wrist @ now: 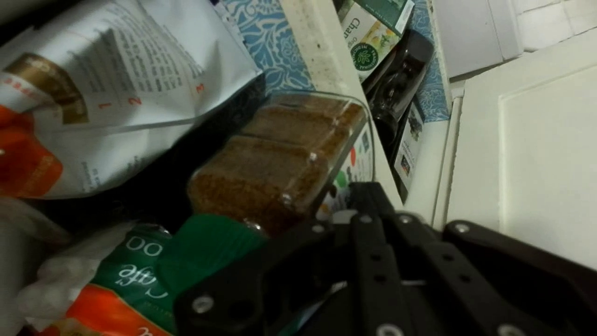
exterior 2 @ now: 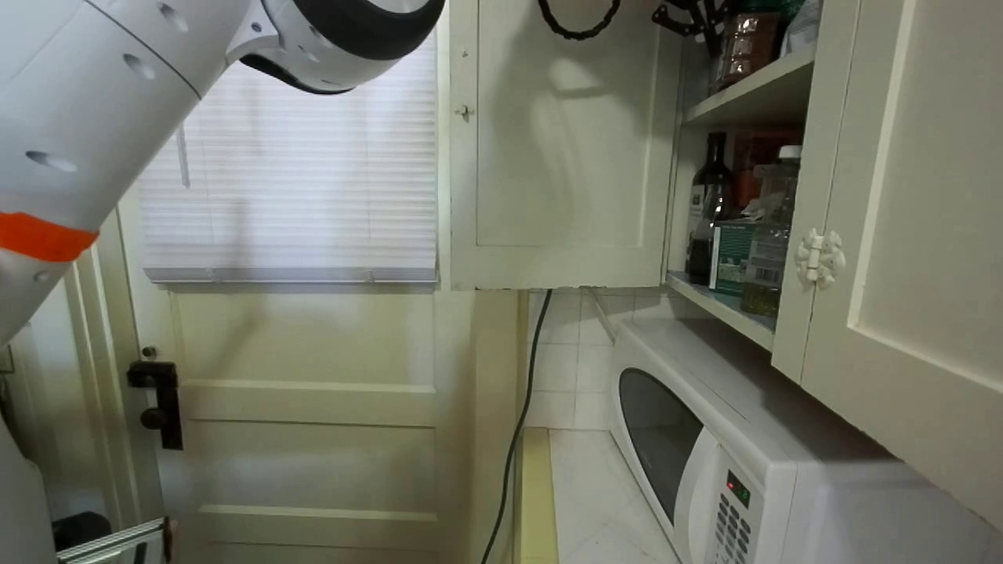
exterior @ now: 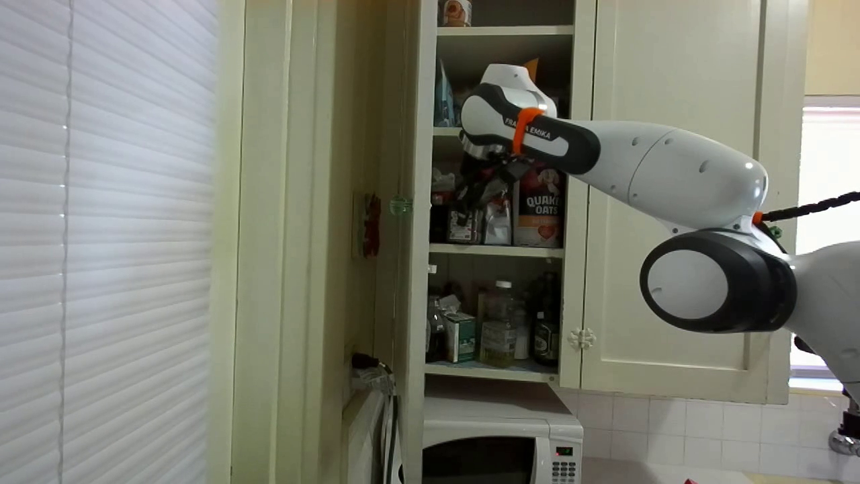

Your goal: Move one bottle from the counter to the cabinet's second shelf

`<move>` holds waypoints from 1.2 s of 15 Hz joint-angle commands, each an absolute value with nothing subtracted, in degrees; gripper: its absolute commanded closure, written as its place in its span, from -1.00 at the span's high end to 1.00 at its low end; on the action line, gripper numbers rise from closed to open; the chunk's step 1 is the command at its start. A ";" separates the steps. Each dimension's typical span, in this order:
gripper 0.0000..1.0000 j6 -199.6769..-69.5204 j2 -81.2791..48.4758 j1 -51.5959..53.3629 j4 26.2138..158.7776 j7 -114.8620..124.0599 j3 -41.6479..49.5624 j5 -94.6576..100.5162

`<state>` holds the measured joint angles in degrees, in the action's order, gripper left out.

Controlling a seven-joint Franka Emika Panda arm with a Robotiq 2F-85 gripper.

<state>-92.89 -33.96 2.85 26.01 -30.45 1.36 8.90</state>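
The cabinet [exterior: 500, 250] stands open with stocked shelves. Its frame also shows in an exterior view [exterior 2: 815, 196]. My gripper [wrist: 371, 196] has its black fingertips together, with nothing seen between them. In both exterior views the gripper [exterior: 474, 191] [exterior 2: 711, 35] is at the shelf above the lowest visible one. A jar of brown powder with a green lid [wrist: 280, 154] stands on that shelf, just beside the fingertips; I cannot tell if they touch. A clear bottle with a white cap [exterior: 498, 329] [exterior 2: 772, 243] stands on the lowest shelf. The counter [exterior 2: 603, 501] is a pale strip.
A white bag [wrist: 140, 84] and a green coffee bag [wrist: 144, 261] crowd the shelf. A Quaker Oats box [exterior: 539, 208] stands on it too. Dark bottles [exterior: 545, 336] and a green tea box [exterior: 460, 336] share the lowest shelf. A microwave [exterior: 500, 430] sits below; the cabinet door [exterior 2: 564, 141] is swung open.
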 commanded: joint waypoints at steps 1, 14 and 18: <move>-1.00 -94.01 -34.82 2.80 26.08 -31.91 2.42 11.07; -1.00 -88.94 -36.37 1.67 24.97 -33.63 0.56 8.27; -1.00 -89.05 -36.75 1.80 24.83 -33.45 0.87 8.76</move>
